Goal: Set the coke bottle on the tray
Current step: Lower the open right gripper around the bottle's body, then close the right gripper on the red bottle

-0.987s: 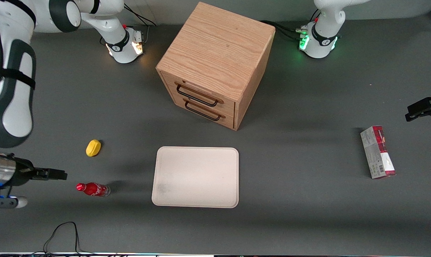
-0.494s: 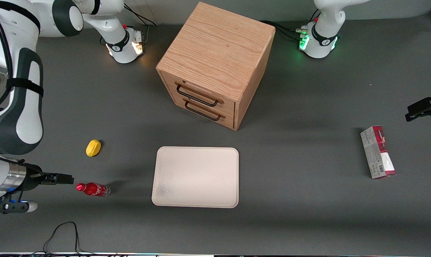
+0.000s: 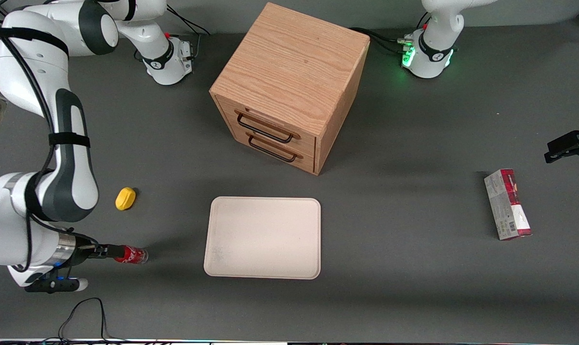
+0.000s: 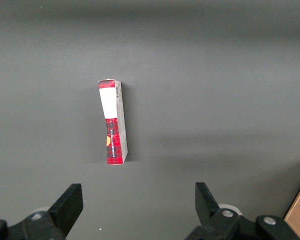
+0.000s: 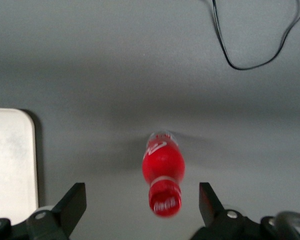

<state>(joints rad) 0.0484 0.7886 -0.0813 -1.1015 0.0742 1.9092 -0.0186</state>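
From the front I see my gripper (image 3: 108,251) well above the table, and its dark tip hides the cap of the coke bottle (image 3: 132,255). The wrist camera shows more: the coke bottle (image 5: 163,172) stands upright, cap toward the camera, between the two fingers (image 5: 70,205), which are spread wide and not touching it. The tray (image 3: 263,237) sits apart from the fingers, to one side of the bottle. My arm bends down, with the wrist pointing straight down.
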